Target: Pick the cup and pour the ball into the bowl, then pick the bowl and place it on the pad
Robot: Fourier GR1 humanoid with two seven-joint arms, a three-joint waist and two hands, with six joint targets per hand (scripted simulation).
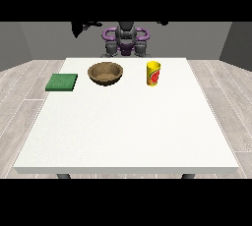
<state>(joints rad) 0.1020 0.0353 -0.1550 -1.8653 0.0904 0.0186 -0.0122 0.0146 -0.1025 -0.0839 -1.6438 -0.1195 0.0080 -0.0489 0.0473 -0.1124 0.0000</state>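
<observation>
Front view: bowl (105, 73) between pad (62, 82) and cup (153, 73) — all apart.

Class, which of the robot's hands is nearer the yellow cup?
Left: the hand at the view's right is raised behind the cup; the hand at the view's left is farther, beyond the bowl.

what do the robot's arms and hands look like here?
Both hands are black: one at the view's left, one at the view's right. The hips are purple rings on a grey body. No cables or markings can be made out.
</observation>
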